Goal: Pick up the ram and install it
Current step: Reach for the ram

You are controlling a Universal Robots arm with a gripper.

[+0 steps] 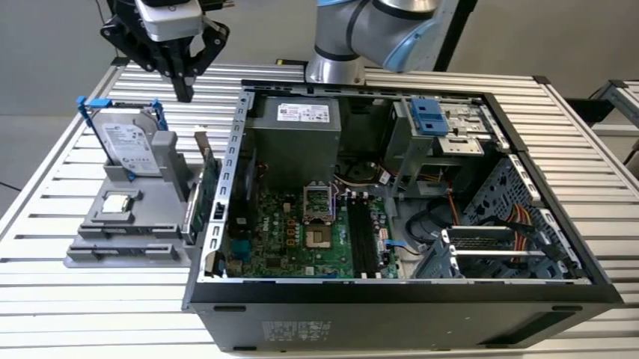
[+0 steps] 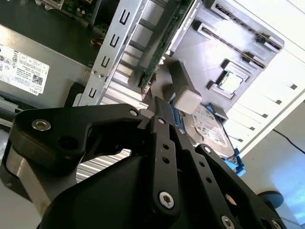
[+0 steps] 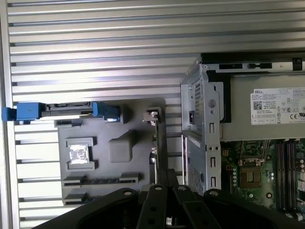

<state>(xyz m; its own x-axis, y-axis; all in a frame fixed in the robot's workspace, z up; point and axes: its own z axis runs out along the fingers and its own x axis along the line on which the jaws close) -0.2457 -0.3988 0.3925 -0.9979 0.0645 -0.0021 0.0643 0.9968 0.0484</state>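
My gripper [image 1: 185,93] hangs high over the back of the slatted table, on the exterior view's left. It is above and behind the grey parts holder [image 1: 100,224], and its black fingers [image 3: 157,193] point down and are shut with nothing seen between them. In both wrist views the fingertips [image 2: 159,102] sit over the holder's edge, near the upright green card [image 3: 159,143]. A long dark strip [image 3: 102,179] lies in one of the holder's slots; I cannot tell whether it is the ram. The motherboard's black memory slots [image 1: 360,239] run crosswise inside the open computer case [image 1: 399,295].
The holder carries a silver hard drive in a blue frame [image 1: 130,142], a small square chip [image 1: 118,202] and the green card with a metal bracket [image 1: 205,198]. The arm's base [image 1: 334,67] stands behind the case. The power supply [image 1: 295,134] fills the case's back corner.
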